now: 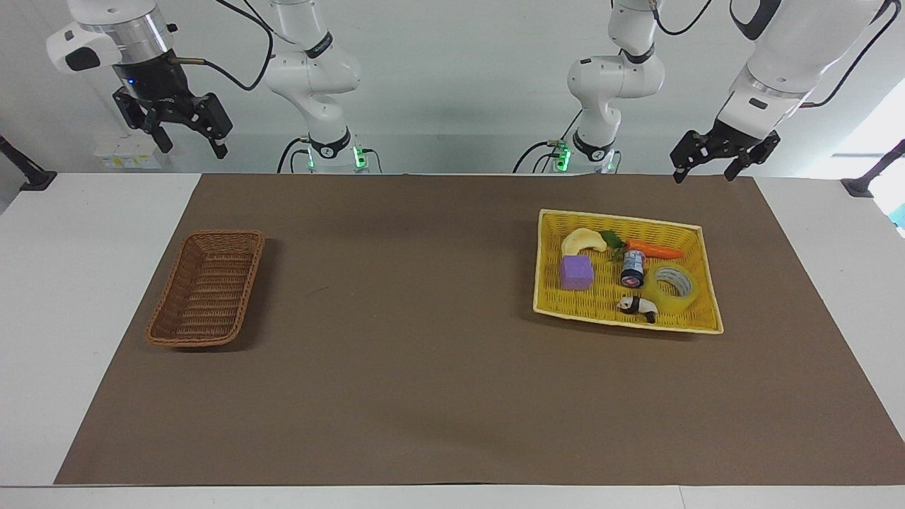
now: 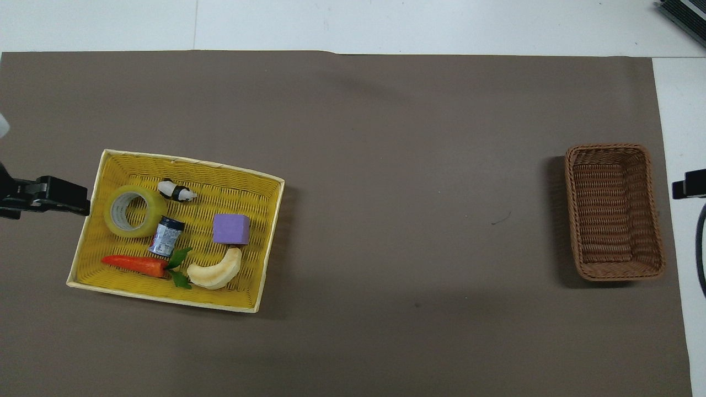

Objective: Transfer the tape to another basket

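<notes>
The tape [image 1: 673, 283] is a yellow roll with a white-grey core. It lies in the yellow woven tray [image 1: 622, 218] at the left arm's end of the table and also shows in the overhead view [image 2: 134, 211]. The brown wicker basket [image 1: 207, 288] stands empty at the right arm's end and shows in the overhead view too [image 2: 613, 211]. My left gripper [image 1: 705, 172] is open and empty, raised over the mat beside the tray [image 2: 193, 161]. My right gripper [image 1: 192, 145] is open and empty, raised high over the table's right-arm end.
In the tray with the tape lie a dark jar [image 1: 633, 267], a carrot [image 1: 654, 249], a purple cube [image 1: 576, 272], a banana [image 1: 583, 240] and a panda figure [image 1: 636, 306]. A brown mat [image 1: 424, 318] covers the table between tray and basket.
</notes>
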You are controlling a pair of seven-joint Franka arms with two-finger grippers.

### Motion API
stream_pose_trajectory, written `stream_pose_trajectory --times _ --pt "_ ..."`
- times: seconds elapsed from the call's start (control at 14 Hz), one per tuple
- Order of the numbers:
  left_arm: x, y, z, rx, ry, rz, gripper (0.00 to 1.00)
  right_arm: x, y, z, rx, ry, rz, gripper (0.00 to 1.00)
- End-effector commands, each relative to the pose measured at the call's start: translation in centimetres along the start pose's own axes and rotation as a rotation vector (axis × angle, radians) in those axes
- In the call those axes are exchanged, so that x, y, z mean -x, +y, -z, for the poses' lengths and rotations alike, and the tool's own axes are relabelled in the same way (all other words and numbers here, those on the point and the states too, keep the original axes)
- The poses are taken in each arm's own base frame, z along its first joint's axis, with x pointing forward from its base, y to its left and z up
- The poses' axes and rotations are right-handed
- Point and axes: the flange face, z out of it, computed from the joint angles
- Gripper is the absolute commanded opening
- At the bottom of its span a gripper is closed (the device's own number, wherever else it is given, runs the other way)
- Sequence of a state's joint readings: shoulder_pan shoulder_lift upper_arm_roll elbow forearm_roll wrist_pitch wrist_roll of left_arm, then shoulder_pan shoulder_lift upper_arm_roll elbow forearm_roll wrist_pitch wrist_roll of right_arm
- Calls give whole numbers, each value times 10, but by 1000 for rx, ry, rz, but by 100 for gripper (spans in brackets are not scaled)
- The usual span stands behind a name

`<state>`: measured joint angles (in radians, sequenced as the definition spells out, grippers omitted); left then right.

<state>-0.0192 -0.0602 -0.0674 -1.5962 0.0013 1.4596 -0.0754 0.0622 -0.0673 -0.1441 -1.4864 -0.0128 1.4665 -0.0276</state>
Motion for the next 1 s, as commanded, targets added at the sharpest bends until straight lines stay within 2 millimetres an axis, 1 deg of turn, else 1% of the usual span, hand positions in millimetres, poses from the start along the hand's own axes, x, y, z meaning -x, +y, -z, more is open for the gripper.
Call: stream_pose_trajectory --times 0.0,0.07,0.21,0.36,0.43,0.64,0.93 --pt "9 3 -1 -9 -9 -26 100 5 1 -1 -20 -6 58 100" --pt "8 0 -1 -9 -7 -19 100 6 1 0 -18 -4 56 100" --pt "9 2 0 -4 -8 -16 100 6 1 0 -12 -4 55 100" --pt "12 9 7 -5 9 -25 100 6 1 0 -12 -4 52 100" --pt "12 9 9 -5 14 -28 100 5 2 2 -8 -1 50 100" --pt "12 13 10 -2 18 -28 100 6 2 2 -20 0 49 100" --pt "14 12 10 5 18 -46 100 6 0 2 -20 0 52 100"
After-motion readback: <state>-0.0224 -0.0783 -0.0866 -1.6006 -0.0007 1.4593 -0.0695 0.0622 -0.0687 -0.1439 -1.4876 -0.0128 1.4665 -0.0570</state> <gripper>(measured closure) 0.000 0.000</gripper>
